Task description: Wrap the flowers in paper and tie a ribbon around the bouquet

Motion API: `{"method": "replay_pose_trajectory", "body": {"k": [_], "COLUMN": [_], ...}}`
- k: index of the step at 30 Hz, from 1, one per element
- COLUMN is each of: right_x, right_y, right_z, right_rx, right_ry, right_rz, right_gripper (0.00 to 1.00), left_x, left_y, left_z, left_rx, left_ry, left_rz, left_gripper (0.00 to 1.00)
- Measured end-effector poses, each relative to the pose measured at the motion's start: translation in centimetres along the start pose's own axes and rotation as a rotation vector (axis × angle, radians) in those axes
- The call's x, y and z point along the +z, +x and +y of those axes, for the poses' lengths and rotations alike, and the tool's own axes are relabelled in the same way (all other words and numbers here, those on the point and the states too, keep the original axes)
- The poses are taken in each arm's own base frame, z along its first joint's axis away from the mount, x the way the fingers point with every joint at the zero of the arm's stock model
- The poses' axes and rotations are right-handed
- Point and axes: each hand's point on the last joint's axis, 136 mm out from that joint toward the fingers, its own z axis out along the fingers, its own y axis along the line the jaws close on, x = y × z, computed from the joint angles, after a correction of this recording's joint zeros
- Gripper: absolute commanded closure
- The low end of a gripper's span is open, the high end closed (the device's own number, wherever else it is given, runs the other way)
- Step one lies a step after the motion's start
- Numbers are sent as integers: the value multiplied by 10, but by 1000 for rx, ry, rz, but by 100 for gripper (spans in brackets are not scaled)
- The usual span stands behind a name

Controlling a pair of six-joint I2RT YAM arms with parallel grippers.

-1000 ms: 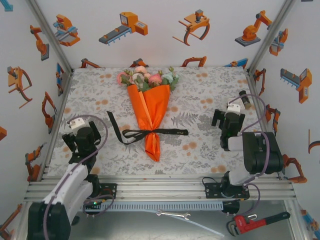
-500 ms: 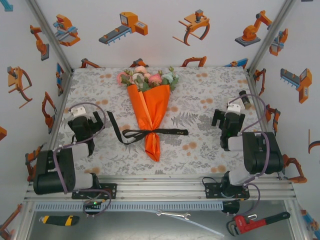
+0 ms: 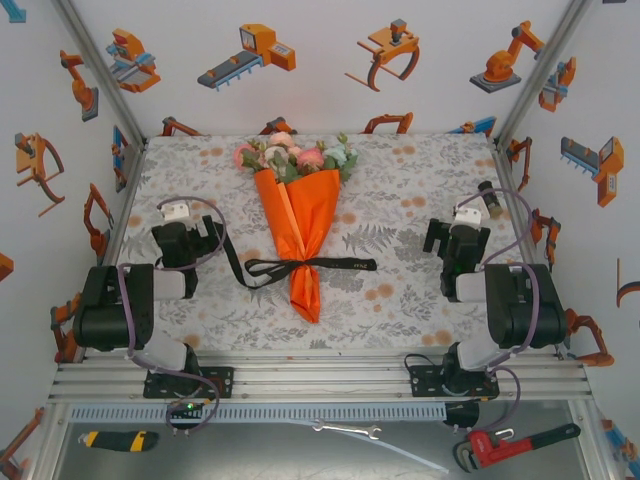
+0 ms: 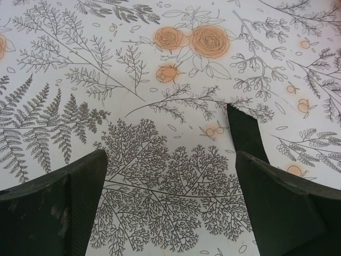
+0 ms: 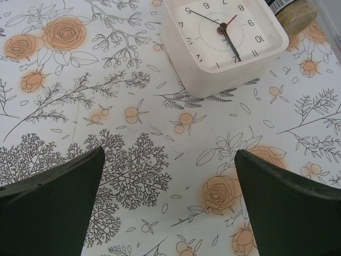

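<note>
The bouquet lies in the middle of the table: a cone of orange paper (image 3: 297, 225) with pink, white and pale blue flowers (image 3: 295, 155) at its far end. A black ribbon (image 3: 318, 265) is tied round the cone's narrow part. One tail runs right; the other curves up and left to its end (image 3: 219, 230). My left gripper (image 3: 190, 232) hangs open just left of that tail end. In the left wrist view the ribbon tip (image 4: 244, 133) lies beside the right finger, with bare cloth between the open gripper (image 4: 170, 176). My right gripper (image 3: 457, 242) stands open at the right, holding nothing (image 5: 169, 176).
A white square clock (image 5: 224, 40) and a small bottle (image 5: 292, 10) stand just beyond the right gripper, near the right wall (image 3: 468, 215). A red pipe wrench (image 3: 510, 442), a spanner (image 3: 345, 430) and a utility knife (image 3: 118, 439) lie below the front rail.
The left arm has swung from the near left corner inward and away from the front edge, bringing its open gripper up beside the ribbon's left tail. The right arm and the bouquet have not moved.
</note>
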Motion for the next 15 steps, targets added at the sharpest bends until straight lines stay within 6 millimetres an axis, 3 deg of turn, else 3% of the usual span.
{"method": "replay_pose_trajectory", "body": {"k": [15], "right_x": [0], "right_y": [0], "right_z": [5], "right_rx": [1], "right_ry": [-37], "right_rz": [3], "right_gripper": [1], "left_x": [0], "left_y": [0], "left_z": [4], "left_rx": [9], "left_ry": [-35], "left_rz": [-3], "left_gripper": [3]}}
